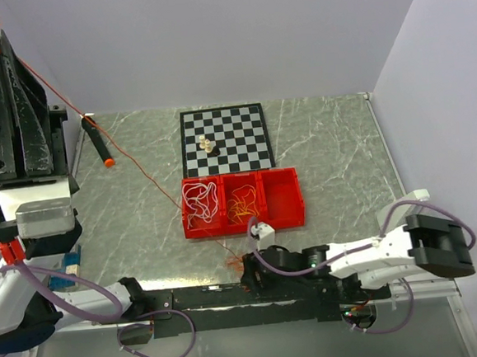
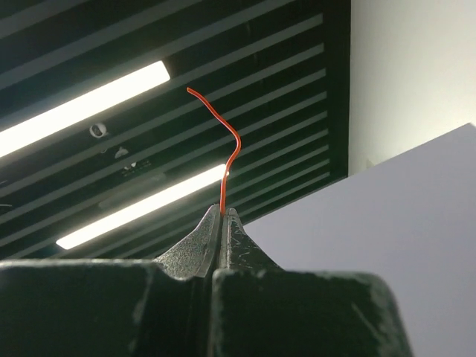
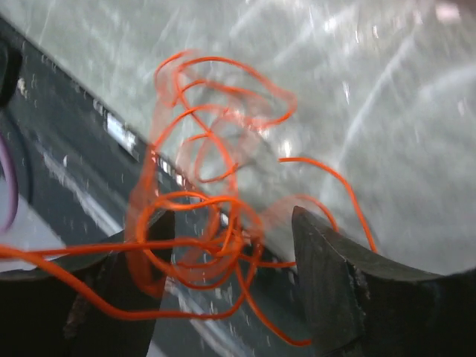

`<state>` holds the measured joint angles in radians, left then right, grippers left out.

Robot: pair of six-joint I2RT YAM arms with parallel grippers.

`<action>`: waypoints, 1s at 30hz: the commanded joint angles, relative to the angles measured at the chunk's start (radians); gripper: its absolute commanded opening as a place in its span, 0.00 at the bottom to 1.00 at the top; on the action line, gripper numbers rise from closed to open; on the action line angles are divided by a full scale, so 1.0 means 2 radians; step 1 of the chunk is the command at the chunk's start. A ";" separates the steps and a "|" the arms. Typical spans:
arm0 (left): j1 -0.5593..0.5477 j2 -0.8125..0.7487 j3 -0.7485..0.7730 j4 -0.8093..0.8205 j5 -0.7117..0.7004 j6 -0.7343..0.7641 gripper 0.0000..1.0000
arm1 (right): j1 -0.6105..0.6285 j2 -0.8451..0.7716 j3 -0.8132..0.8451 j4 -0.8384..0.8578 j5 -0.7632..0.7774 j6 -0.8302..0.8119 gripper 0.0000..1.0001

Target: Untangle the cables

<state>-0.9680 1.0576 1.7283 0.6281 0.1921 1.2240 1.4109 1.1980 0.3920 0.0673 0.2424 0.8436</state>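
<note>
- Top external view: the left arm is raised over the far left corner of the table [image 1: 344, 154], and the red-orange cable [image 1: 138, 168] runs from its tip in a straight slanted line down across the table to the near edge.
- The line passes the near left corner of the red tray [image 1: 242, 227] and ends in a small loose tangle at the near edge, right beside the tip of the right arm.
- Left wrist view: the left gripper [image 2: 222, 212] has its fingers pressed together on the red-orange cable, and a short wavy end sticks out above the tips.
- Right wrist view: the right gripper [image 3: 230, 253] has its fingers spread wide. The tangled loops of the red-orange cable lie between and in front of them, blurred. Whether any loop touches a finger cannot be told.
- The tray sits near the middle of the table, with white cables [image 1: 199, 202] bunched in its left compartment and yellow-orange cables [image 1: 242, 201] in its middle one.
- Just beyond the tray lies a chessboard [image 1: 236, 141] with a few chess pieces [image 1: 206, 145] on its left part.
- A black stick [image 1: 97, 140] with an orange tip lies near the far left corner, under the slanting cable.
</note>
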 commanded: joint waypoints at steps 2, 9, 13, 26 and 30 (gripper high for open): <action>0.002 -0.013 -0.007 0.003 -0.033 0.056 0.01 | 0.031 -0.105 -0.010 -0.086 0.055 0.038 0.75; 0.002 -0.040 -0.046 -0.104 -0.032 0.016 0.01 | 0.035 -0.218 0.031 -0.145 0.066 -0.020 0.81; 0.002 -0.069 -0.094 -0.134 -0.021 -0.032 0.01 | 0.035 -0.223 0.075 -0.150 0.061 -0.067 0.82; 0.002 -0.075 -0.107 -0.158 -0.028 -0.084 0.01 | 0.034 -0.065 0.227 -0.052 0.028 -0.257 0.86; 0.001 -0.076 -0.103 -0.160 -0.027 -0.087 0.01 | 0.022 -0.009 0.245 -0.037 0.015 -0.268 0.83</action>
<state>-0.9676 0.9051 1.4925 0.3008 0.1516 1.0763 1.4719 1.1072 0.8299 -0.0700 0.3099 0.3889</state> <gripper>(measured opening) 0.022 0.848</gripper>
